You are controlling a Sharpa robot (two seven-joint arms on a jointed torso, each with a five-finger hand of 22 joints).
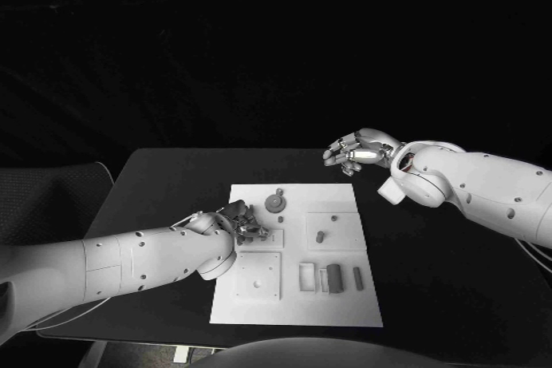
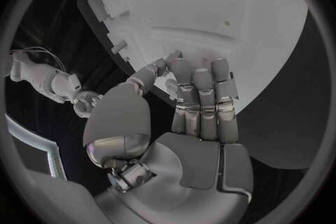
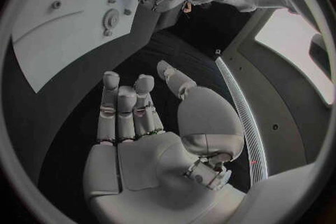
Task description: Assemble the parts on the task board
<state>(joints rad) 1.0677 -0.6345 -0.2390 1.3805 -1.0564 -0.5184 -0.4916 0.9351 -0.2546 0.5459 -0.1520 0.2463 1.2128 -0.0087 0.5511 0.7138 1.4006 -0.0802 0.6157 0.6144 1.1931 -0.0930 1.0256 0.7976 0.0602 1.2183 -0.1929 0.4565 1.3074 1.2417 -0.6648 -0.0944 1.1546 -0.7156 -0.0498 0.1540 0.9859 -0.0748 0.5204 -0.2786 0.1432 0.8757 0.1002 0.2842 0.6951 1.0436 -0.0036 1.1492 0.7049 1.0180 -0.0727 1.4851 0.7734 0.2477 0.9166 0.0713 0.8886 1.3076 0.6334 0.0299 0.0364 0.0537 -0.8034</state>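
left hand on the board, right hand raised off it

the task board [image 1: 345, 194] lies mid-table [image 1: 172, 176], long axis running away from the robot. the left hand [image 1: 236, 224] rests fingers-down on its left half; whether it holds anything i cannot tell. the right hand [image 1: 359, 152] hovers beyond the far right corner, fingers curled, holding nothing.

White task board [image 1: 333, 304] on black table [image 1: 172, 176]. Grey parts: toothed gear [image 1: 275, 202], small pegs [image 1: 335, 219], upright blocks [image 1: 333, 277]. Silver left hand [image 1: 236, 224] with darker metal at the fingers, on a white arm [image 1: 127, 260]. Silver right hand [image 1: 354, 152], on glossy white arm [image 1: 483, 188] dotted with small dark screw holes. No patterns anywhere, all plain.
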